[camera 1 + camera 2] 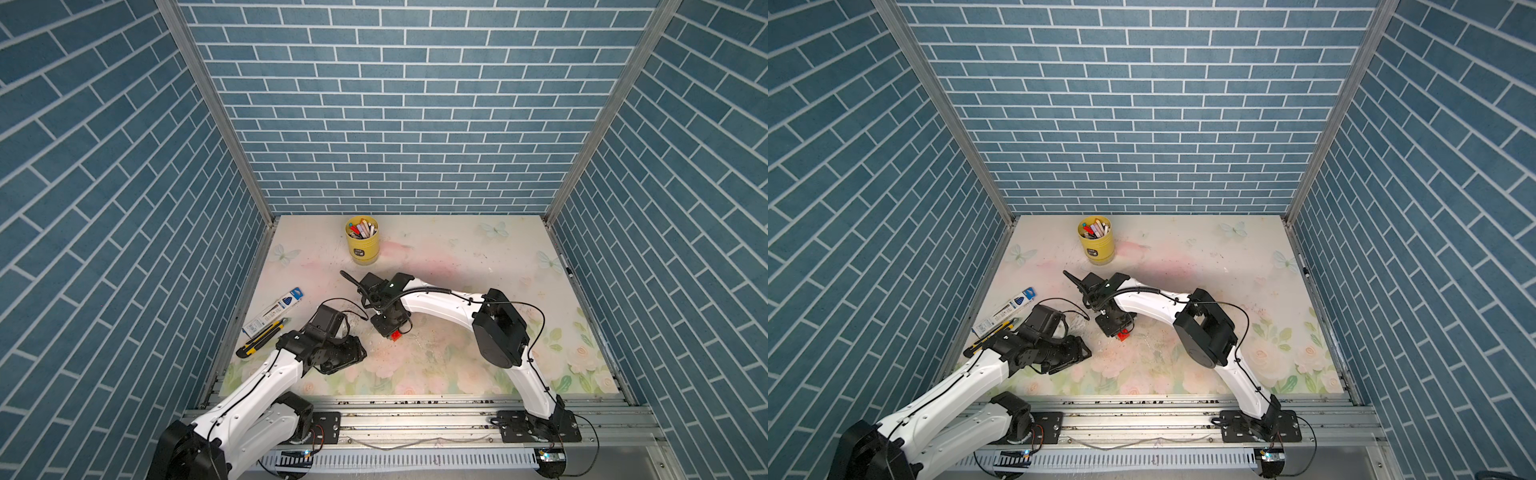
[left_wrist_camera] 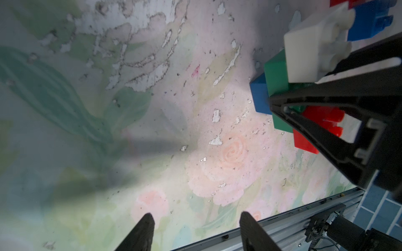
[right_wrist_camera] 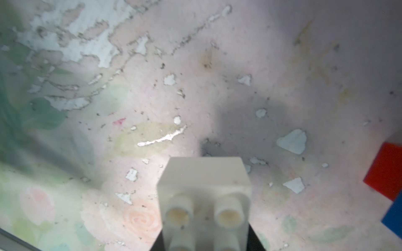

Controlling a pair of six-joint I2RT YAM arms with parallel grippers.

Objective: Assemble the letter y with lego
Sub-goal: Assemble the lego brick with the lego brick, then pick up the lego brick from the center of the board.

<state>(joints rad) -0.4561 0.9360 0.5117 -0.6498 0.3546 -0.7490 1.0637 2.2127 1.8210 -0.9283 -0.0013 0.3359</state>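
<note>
Two white robot arms work over a worn floral table mat (image 1: 457,257) inside blue brick-patterned walls. The right gripper (image 1: 391,328) points down at mid-table, jaws narrow & clamped on a green studded plastic brick (image 3: 204,187), between the white & red bricks on it. Its studs face back toward the wrist, prob. so the hollow underside can be pressed onto another brick.

That gripper holds the part-built letter y (image 1: 397,336). From the left wrist view it shows as a longer green rectangular brick (image 2: 276,73) w/ a blue square brick (image 2: 258,97) touching one side & a red square brick (image 2: 309,141) touching the other. A second blue brick (image 2: 369,21) lies just past the white one. White is seated on green.

The left gripper (image 2: 198,232) hangs low nearby, fingers moderately apart w/ nothing btwn them, aimed at bare mat. It is likely parked clear of the press, ready to brace the bricks.

Off-task items sit well apart: a yellow cup of pens (image 1: 361,245) at the back, plus a blue-and-white pen box (image 1: 274,309) & a yellow-black utility knife (image 1: 262,338) by the left arm.
</note>
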